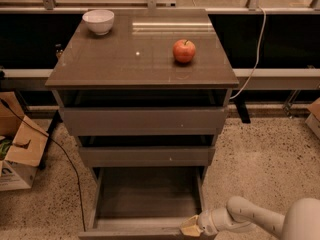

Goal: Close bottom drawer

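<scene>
Pulled out at 6 o'clock, under middle drawer [145,156]: bottom drawer [147,196]. At its front right corner, 5 o'clock: gripper [191,227], grip state impossible to tell. On cabinet top [125,61]: apple [184,51], white bowl [98,21].

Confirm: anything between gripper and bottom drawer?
Nothing: camera view shows the gripper right at the bottom drawer's front panel, near its image-right end.

The brown cabinet top [125,64] holds a red apple [184,51], which sits near its right side. A white bowl [98,21] stands well to the left of the apple and farther back, near the corner. The gripper [190,227] is far below the apple, low down by the front right corner of the open bottom drawer [147,194].
</scene>
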Motion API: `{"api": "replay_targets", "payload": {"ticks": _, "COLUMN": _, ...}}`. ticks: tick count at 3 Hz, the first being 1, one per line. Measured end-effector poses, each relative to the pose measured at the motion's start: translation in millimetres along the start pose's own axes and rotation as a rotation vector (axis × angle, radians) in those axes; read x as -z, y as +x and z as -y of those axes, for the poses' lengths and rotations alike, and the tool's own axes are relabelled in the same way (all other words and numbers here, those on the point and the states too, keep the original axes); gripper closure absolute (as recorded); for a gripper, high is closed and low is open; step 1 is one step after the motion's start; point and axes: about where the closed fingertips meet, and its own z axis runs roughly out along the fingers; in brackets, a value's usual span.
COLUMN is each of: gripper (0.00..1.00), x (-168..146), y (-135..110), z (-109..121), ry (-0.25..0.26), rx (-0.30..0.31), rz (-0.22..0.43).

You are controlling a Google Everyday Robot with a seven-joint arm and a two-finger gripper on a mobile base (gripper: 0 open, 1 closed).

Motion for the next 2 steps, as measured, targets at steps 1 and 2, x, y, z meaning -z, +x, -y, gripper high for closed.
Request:
{"api": "replay_targets", "payload": {"ticks": 1, "gripper": 1.0, "x": 1.8, "y": 2.2, "z": 0.0, "ry": 0.011, "rx": -0.003, "rz": 0.002}}
{"api": "replay_targets", "payload": {"ticks": 2, "gripper": 1.0, "x": 1.9, "y": 2.2, "z": 0.0, "ry": 0.011, "rx": -0.003, "rz": 0.002}}
